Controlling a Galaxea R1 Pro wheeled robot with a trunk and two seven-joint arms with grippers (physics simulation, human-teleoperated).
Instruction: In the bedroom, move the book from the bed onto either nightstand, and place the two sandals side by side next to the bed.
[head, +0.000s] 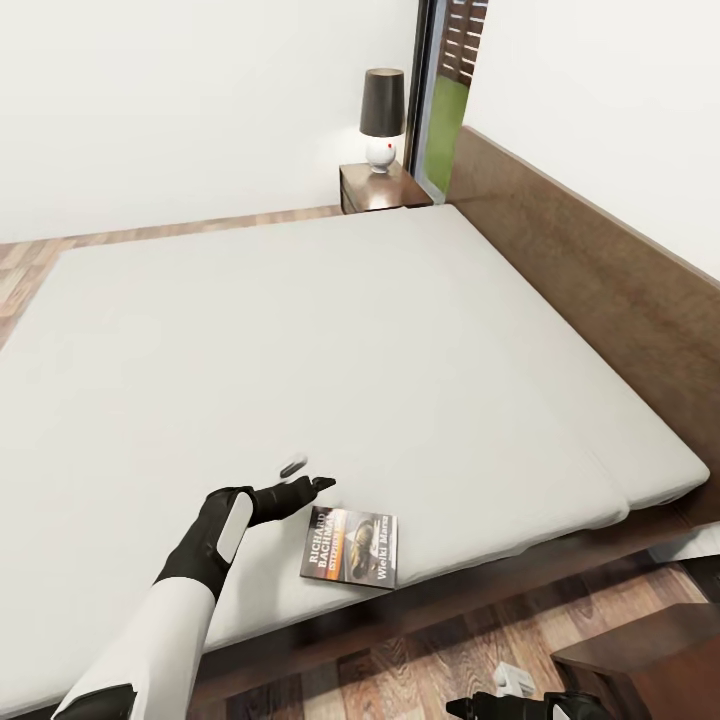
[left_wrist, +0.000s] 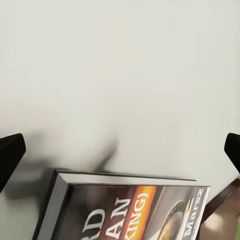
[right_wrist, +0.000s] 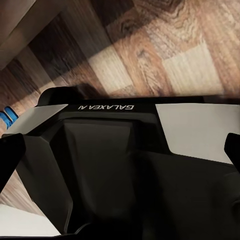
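Observation:
The book (head: 350, 546) lies flat on the pale mattress of the bed (head: 330, 330), close to its near edge, cover up with the white "RICHARD BACHMAN" lettering. My left gripper (head: 306, 476) hovers open just beyond the book's far left corner, touching nothing. In the left wrist view the book (left_wrist: 130, 210) lies below the spread fingertips (left_wrist: 10, 155). A nightstand (head: 380, 190) stands at the bed's far corner. My right gripper (head: 530, 706) hangs low over the floor and is open and empty. A bright blue sliver (right_wrist: 5, 119) lies on the floor; I cannot tell if it is a sandal.
A black-shaded lamp (head: 382, 115) stands on the far nightstand. The dark headboard (head: 610, 280) runs along the right. A second dark wooden cabinet (head: 650, 660) stands at the near right by the bed. A small white object (head: 512, 680) lies on the plank floor.

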